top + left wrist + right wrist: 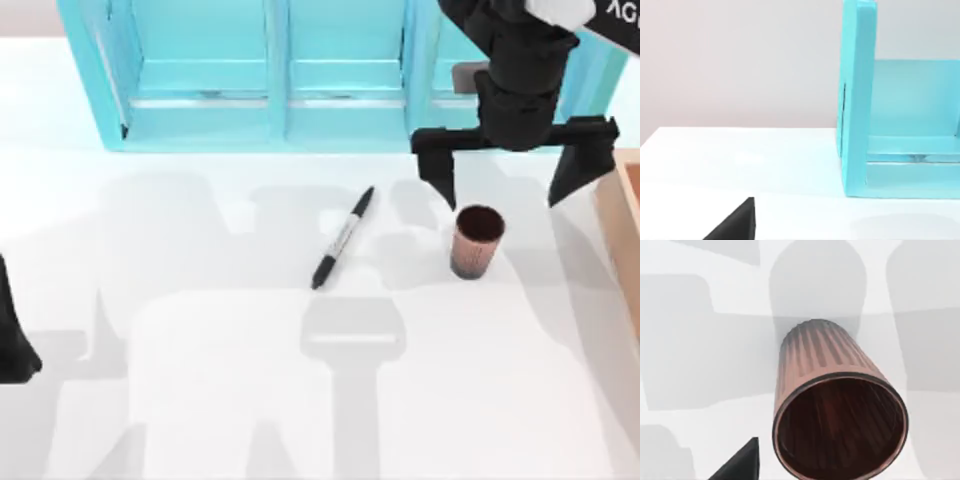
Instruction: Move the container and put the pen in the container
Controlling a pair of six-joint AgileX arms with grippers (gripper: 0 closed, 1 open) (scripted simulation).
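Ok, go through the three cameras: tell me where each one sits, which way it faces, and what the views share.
Top view: above the table, looking down on the pen, container and turquoise shelf; the open right hand hangs beside the container, the left arm is parked at the left edge.
Left wrist view: low over the table, facing the shelf's end.
Right wrist view: above the container, looking into it.
Shared: the container in the top and right wrist views, the shelf in the top and left wrist views.
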